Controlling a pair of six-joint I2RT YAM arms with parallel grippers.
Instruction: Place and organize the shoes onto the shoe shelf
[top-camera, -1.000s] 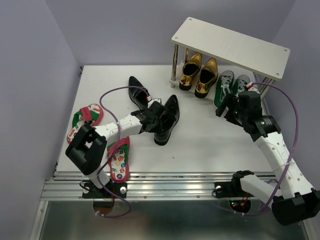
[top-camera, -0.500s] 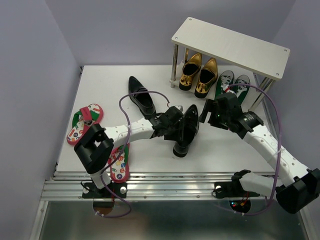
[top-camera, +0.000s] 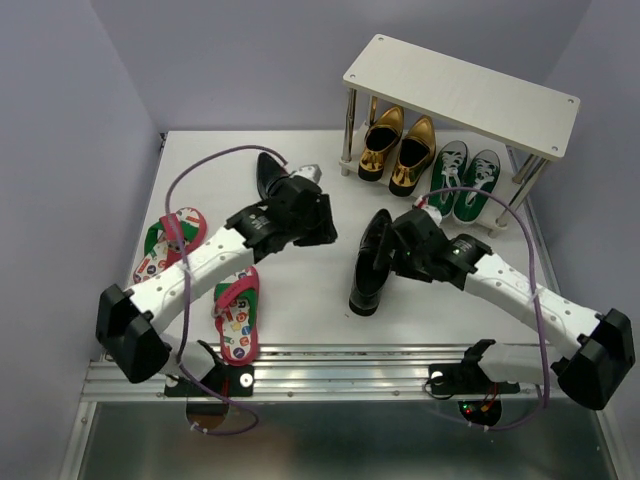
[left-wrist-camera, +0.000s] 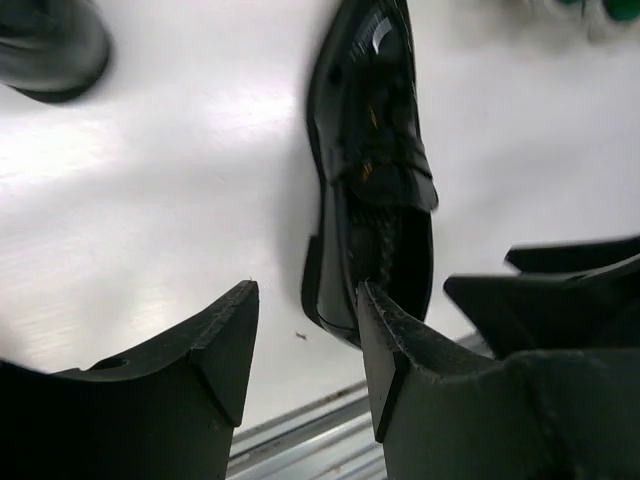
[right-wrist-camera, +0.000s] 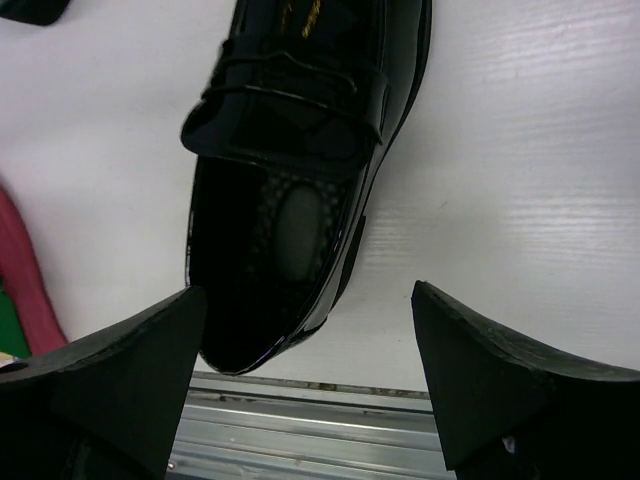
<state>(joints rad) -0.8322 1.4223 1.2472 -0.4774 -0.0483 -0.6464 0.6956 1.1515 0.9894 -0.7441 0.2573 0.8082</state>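
Note:
One glossy black loafer (top-camera: 371, 262) stands upright mid-table, toe pointing to the back; it shows in the left wrist view (left-wrist-camera: 370, 170) and the right wrist view (right-wrist-camera: 290, 150). My right gripper (top-camera: 397, 247) is wide open and empty just right of it, its jaws (right-wrist-camera: 308, 292) hanging over the heel end. My left gripper (top-camera: 316, 226) is open and empty (left-wrist-camera: 307, 295), apart from that shoe, beside the second black loafer (top-camera: 268, 178). The shoe shelf (top-camera: 460, 95) stands at the back right with gold loafers (top-camera: 398, 145) and green sneakers (top-camera: 465, 172) under it.
Two red-pink flip-flops lie at the left, one (top-camera: 168, 240) near the table's left edge, the other (top-camera: 238, 315) by the front edge. The metal rail (top-camera: 330, 375) runs along the front. Purple cables loop over both arms.
My left gripper let go of the black loafer and rose. The loafer now stands on the table. My right gripper moved left and down beside it.

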